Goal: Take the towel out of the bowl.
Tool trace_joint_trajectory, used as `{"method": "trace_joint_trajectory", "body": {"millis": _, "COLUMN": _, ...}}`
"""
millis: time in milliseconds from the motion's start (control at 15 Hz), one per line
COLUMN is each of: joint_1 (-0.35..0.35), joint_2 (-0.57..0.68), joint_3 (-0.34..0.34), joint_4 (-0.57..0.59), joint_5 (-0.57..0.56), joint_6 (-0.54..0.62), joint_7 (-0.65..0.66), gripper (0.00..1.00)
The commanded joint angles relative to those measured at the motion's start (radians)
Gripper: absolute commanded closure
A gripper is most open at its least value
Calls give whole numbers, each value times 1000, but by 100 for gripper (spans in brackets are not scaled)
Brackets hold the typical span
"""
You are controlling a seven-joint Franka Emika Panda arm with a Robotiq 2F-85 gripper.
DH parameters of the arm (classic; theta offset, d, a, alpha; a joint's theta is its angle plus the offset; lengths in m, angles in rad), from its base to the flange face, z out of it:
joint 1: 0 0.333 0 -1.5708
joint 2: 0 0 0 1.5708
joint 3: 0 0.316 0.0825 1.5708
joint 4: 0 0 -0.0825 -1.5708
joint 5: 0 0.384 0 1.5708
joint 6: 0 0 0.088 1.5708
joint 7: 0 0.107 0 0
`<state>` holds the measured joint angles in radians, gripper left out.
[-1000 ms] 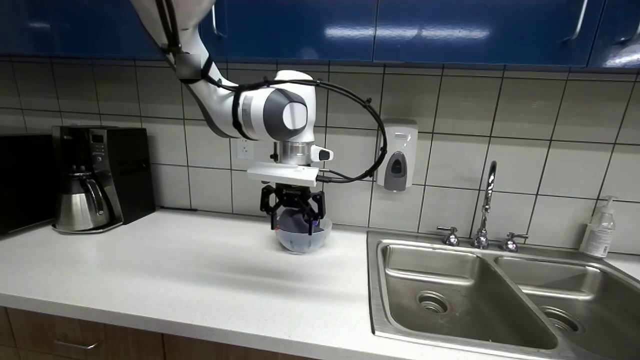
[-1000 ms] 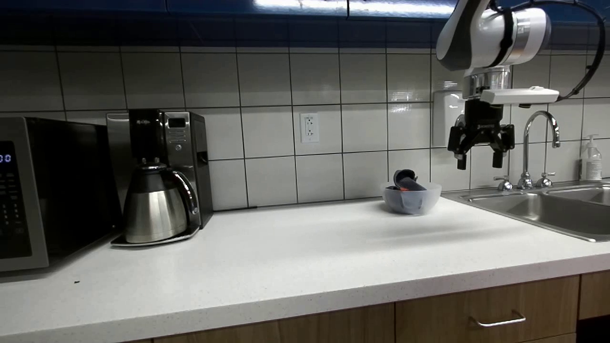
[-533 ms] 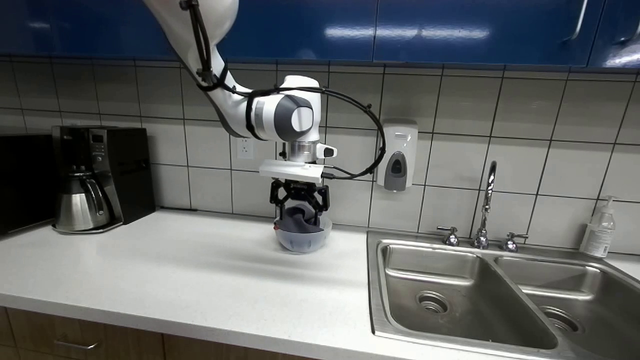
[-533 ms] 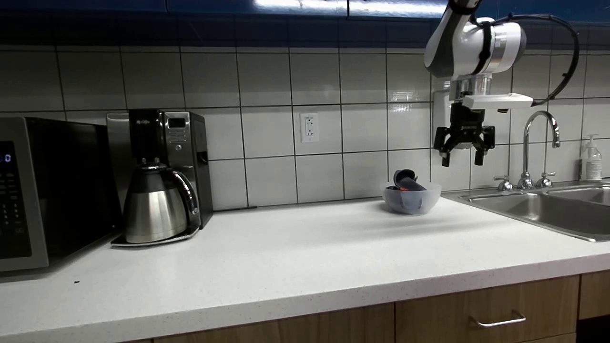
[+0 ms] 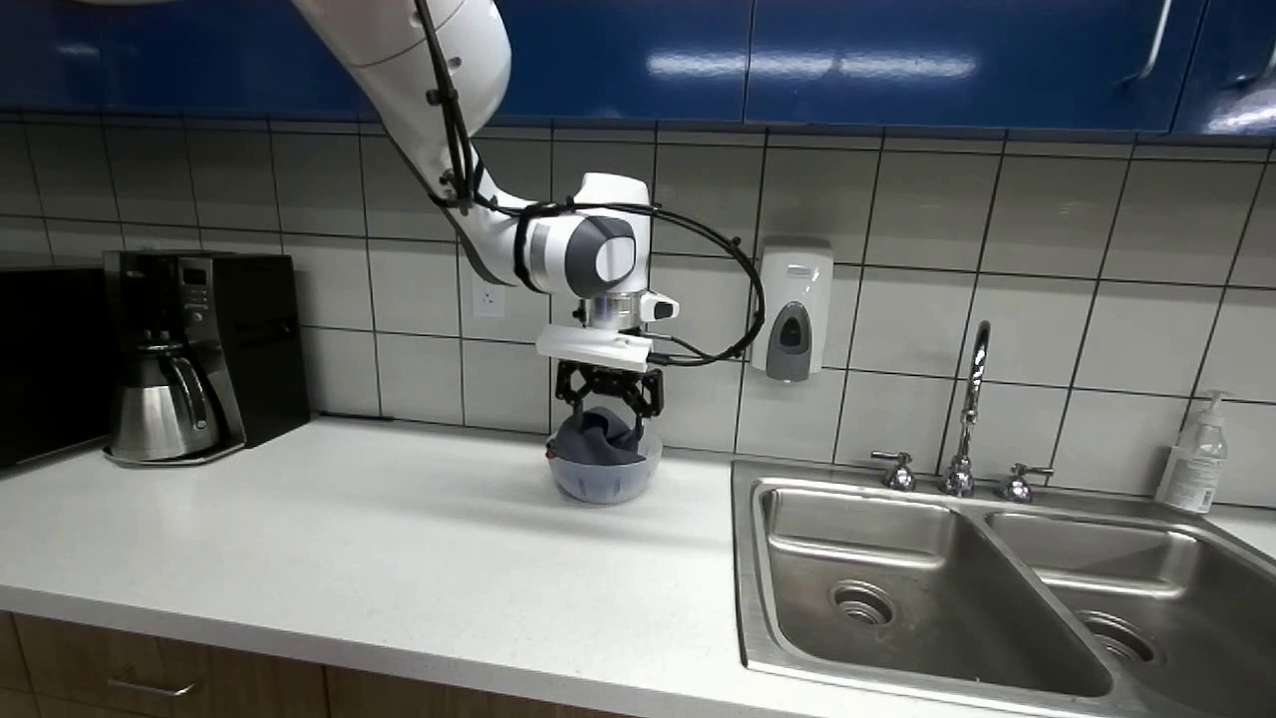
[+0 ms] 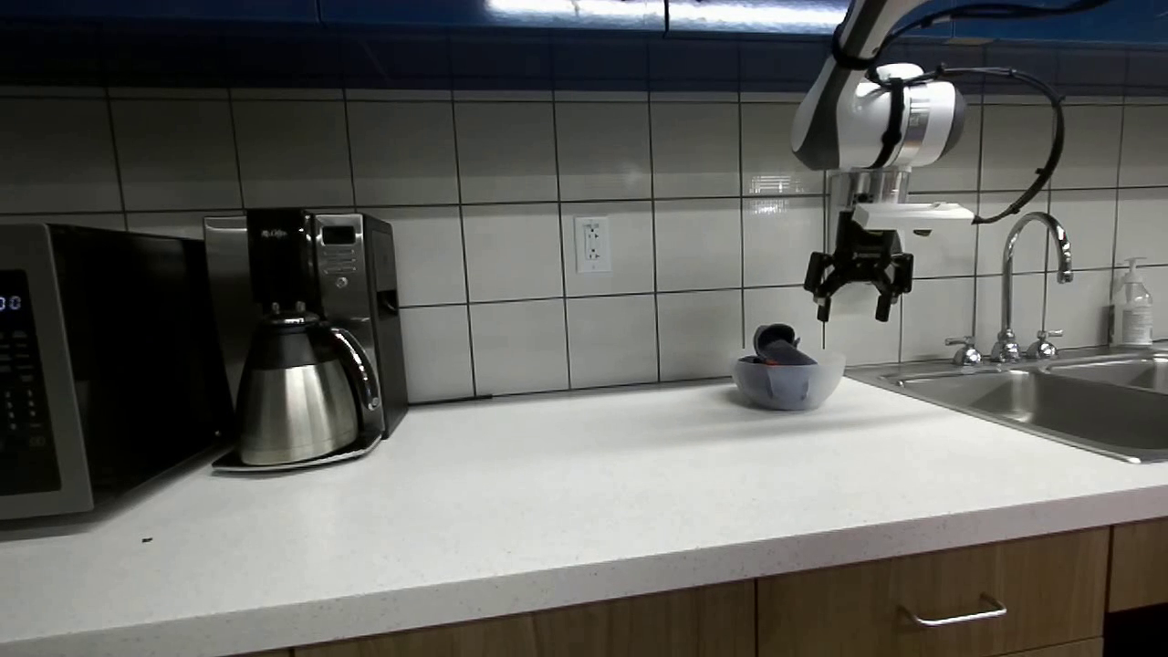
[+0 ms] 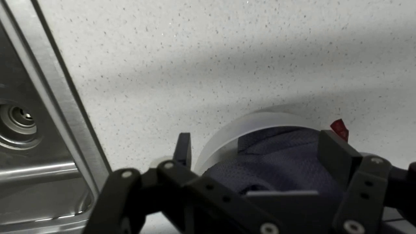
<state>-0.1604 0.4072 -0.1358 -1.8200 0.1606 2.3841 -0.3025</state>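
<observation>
The dark grey-purple towel lies bunched and curled in a translucent whitish bowl on the counter near the tiled wall. In an exterior view the towel rises above the rim of the bowl. My gripper is open and empty. In an exterior view the gripper hangs above the bowl and a little to its right, apart from the towel. In the wrist view the towel shows between the open fingers, with the bowl's rim around it; its lower part is hidden by the gripper.
A red tag sticks out at the bowl's edge. A steel double sink with a faucet lies beside the bowl. A soap dispenser hangs on the wall. A coffee maker and a microwave stand farther off.
My open gripper has moved left in an exterior view and right and slightly up in an exterior view, coming closer over the bowl. The bowl and towel have not moved.
</observation>
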Motion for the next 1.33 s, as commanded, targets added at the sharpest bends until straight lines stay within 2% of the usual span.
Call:
{"method": "trace_joint_trajectory", "body": {"millis": 0, "joint_1": -46, "joint_2": 111, "joint_3": 44, "joint_4": 145, "joint_5": 25, "joint_6": -6, "joint_7": 26, "gripper": 0}}
{"method": "trace_joint_trajectory", "body": {"millis": 533, "joint_1": -80, "joint_2": 296, "joint_3": 102, "joint_4": 389, "joint_5": 38, "joint_6": -46, "joint_7": 50, "gripper": 0}}
{"method": "trace_joint_trajectory", "body": {"millis": 600, "joint_1": -69, "joint_2": 239, "joint_3": 89, "joint_4": 291, "joint_5": 10, "joint_6": -3, "joint_7": 39, "gripper": 0}}
{"method": "trace_joint_trajectory", "body": {"millis": 1267, "joint_1": -70, "joint_2": 256, "joint_3": 93, "joint_4": 303, "joint_5": 8, "joint_6": -1, "joint_7": 39, "gripper": 0}}
